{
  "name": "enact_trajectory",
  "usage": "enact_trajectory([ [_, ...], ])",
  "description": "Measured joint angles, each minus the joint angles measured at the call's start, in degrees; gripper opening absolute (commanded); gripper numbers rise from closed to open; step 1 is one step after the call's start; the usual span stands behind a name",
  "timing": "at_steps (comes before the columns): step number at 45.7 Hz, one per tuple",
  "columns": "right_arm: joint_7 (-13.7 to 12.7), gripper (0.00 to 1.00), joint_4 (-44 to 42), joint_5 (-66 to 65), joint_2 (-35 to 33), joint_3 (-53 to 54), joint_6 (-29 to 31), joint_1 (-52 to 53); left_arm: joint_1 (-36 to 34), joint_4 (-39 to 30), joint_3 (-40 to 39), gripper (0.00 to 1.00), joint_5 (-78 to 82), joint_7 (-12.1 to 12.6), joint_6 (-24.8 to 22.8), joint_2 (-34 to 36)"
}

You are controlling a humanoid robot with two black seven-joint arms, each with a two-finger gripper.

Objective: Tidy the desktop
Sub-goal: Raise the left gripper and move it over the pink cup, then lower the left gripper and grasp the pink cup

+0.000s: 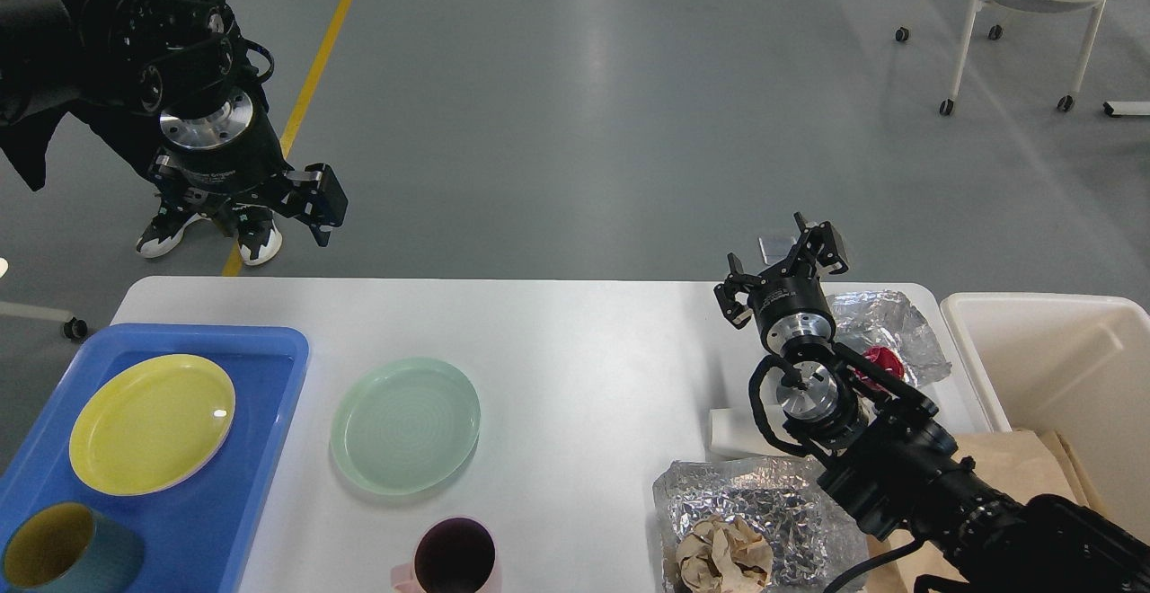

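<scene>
The white desktop [575,341] carries a pale green plate [406,424], a pink mug [454,559] at the front edge, and crumpled foil [885,323] around something red [885,364]. A second foil sheet [764,499] holds a wad of brown paper [723,559]. My left gripper [247,208] hangs open and empty, high above the floor beyond the table's far left corner. My right gripper [780,262] is open and empty over the table's far right edge, just left of the foil.
A blue tray [260,449] at the left holds a yellow plate [153,422] and a teal cup [63,557]. A cream-white bin [1060,368] stands right of the table. A white block [729,431] and brown paper [1015,467] lie beside my right arm. A person's feet [207,234] are behind the left gripper.
</scene>
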Motion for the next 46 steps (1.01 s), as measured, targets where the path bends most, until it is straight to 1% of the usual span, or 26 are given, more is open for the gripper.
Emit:
enact_trajectory([
  [8,0.0,1.0,0.0,0.0,0.0,0.0,0.0,0.0,2.6,-0.1,-3.0,0.94,0.0,0.4,0.0,-1.9],
  [14,0.0,1.0,0.0,0.0,0.0,0.0,0.0,0.0,5.6,-0.2,-4.9,0.94,0.0,0.5,0.0,-5.9],
  [24,0.0,1.0,0.0,0.0,0.0,0.0,0.0,0.0,8.2,-0.6,-6.8,0.94,-0.2,-0.1,0.0,-11.6],
  [31,0.0,1.0,0.0,0.0,0.0,0.0,0.0,0.0,8.8,-4.6,-8.2,0.94,-0.2,0.1,0.0,-14.6],
  [46,0.0,1.0,0.0,0.0,0.0,0.0,0.0,0.0,9.8,-10.6,-12.3,0.94,-0.2,0.5,0.0,-15.0],
])
